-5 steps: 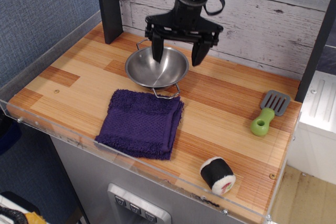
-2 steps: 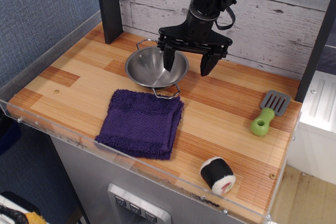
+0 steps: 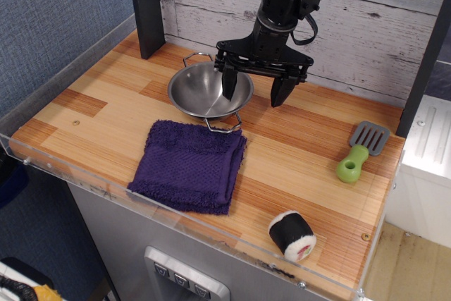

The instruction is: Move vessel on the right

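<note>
I see the vessel (image 3: 210,90) at the back of the wooden table (image 3: 303,167), touching the purple towel (image 3: 190,165) at its 6 o'clock. My gripper (image 3: 254,92) straddles its 3 o'clock rim, fingers spread wide, one inside, one outside.

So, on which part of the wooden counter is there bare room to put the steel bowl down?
The widest bare wood lies between the purple towel and the spatula, behind the sushi roll. The left strip beside the vessel is also free. It is crowded at the back, where the open gripper straddles the vessel's right rim.
</note>
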